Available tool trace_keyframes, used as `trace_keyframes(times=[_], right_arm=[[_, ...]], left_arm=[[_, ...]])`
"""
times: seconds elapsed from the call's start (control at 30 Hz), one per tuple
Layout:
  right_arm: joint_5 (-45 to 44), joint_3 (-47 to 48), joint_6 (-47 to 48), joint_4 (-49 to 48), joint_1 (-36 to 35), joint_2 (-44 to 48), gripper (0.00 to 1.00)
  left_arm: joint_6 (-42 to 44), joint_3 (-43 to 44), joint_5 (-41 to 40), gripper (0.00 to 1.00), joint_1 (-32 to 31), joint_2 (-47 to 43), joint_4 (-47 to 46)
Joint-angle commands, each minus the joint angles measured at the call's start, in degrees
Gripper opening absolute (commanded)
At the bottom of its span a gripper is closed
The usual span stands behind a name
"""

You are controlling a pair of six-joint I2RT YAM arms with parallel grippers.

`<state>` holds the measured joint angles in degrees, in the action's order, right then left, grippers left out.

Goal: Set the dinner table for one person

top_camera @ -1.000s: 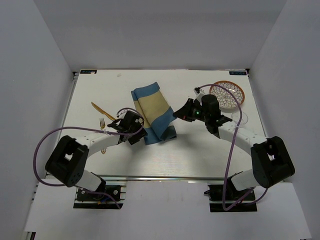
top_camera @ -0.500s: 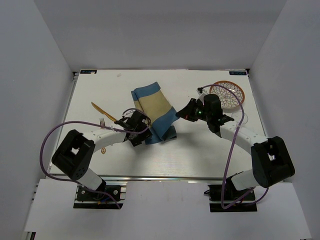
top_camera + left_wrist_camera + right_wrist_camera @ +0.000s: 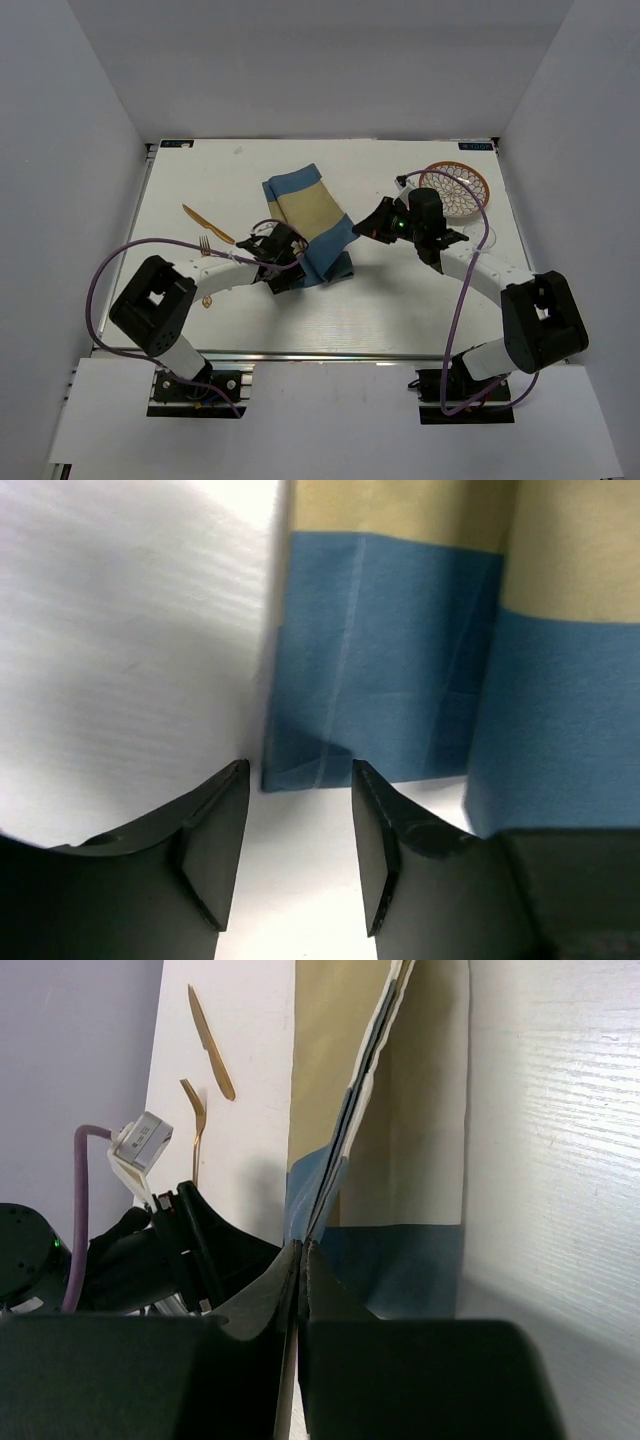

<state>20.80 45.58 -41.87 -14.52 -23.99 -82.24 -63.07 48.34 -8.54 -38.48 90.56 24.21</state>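
The dinner table (image 3: 390, 305) lies white beneath both arms, with the folded blue-and-beige placemat (image 3: 303, 215) near its middle. The left gripper (image 3: 300, 780) sits low at the cloth's near-left corner, jaws partly parted with nothing between them. The right gripper (image 3: 302, 1252) is pinched tight on the placemat's right edge, its layers raised. A gold knife (image 3: 207, 222) and fork (image 3: 204, 244) lie to the left, and a patterned plate (image 3: 456, 189) at the far right.

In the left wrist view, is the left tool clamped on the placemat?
No, the left tool stands open, white dinner table showing between its fingers, the placemat corner at their tips ungripped.
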Motion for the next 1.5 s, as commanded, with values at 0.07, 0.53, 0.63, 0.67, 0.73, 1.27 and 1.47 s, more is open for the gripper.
trace_keyframes(times=[0.07, 0.53, 0.63, 0.67, 0.73, 1.27, 1.47], right_arm=[[1.7, 1.4, -0.5, -1.6, 0.5, 0.5, 0.00], [4.9, 1.6, 0.2, -1.3, 2.4, 4.1, 0.00], [2.5, 3.6, 2.7, 3.4, 3.7, 7.4, 0.00], [1.5, 4.2, 4.0, 7.1, 4.1, 8.5, 0.00], [-2.8, 5.1, 5.3, 11.7, 5.1, 12.4, 0.00], [-18.1, 3.4, 13.9, 36.1, 8.3, 38.9, 0.00], [-16.1, 3.2, 13.2, 37.7, 9.0, 36.9, 0.00]], left_arm=[[-0.2, 1.1, -0.9, 0.42, -0.5, 5.1, 0.5], [3.2, 7.5, -8.0, 0.00, 0.3, 2.4, 7.7], [5.7, 14.7, -15.6, 0.00, 0.9, -2.5, 13.7], [6.5, 16.9, -18.6, 0.00, 0.9, -4.5, 16.8], [8.4, 21.2, -21.1, 0.00, 2.3, -5.7, 20.4], [12.8, 29.3, -20.9, 0.00, 6.5, -20.3, 29.3], [10.5, 27.7, -21.2, 0.00, 7.5, -20.7, 32.0]])
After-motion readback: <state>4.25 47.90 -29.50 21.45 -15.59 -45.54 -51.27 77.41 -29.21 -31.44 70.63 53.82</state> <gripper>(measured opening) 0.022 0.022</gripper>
